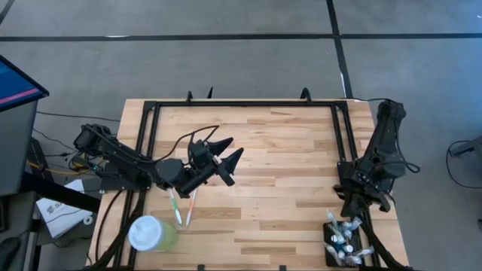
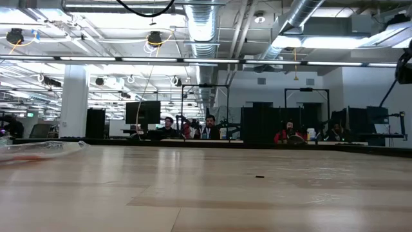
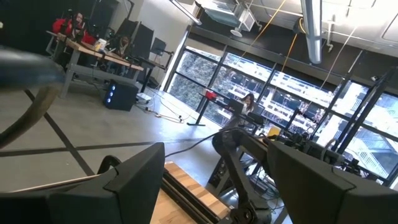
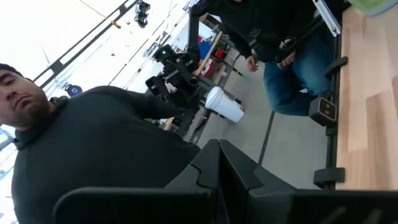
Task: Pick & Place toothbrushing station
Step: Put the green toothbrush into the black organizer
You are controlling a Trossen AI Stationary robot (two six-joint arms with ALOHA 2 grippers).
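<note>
The toothbrushing station [image 1: 332,253], a small black holder with several white and teal items standing in it, sits at the table's near right corner. My right gripper [image 1: 350,209] is shut and empty just on the far side of it, and its fingers [image 4: 217,168] point past the table's near edge. My left gripper [image 1: 227,153] is open and empty, raised above the table's left middle. In the left wrist view its fingers [image 3: 134,180] stand wide apart. Two toothbrushes [image 1: 181,207] lie flat on the table near the left arm.
A pale green cup with a white lid [image 1: 153,232] stands at the near left corner. A black frame rail [image 1: 241,103] runs along the far edge and down both sides. Two people [image 4: 93,143] are close beyond the table's near edge. Bare wood [image 1: 279,181] spans the middle.
</note>
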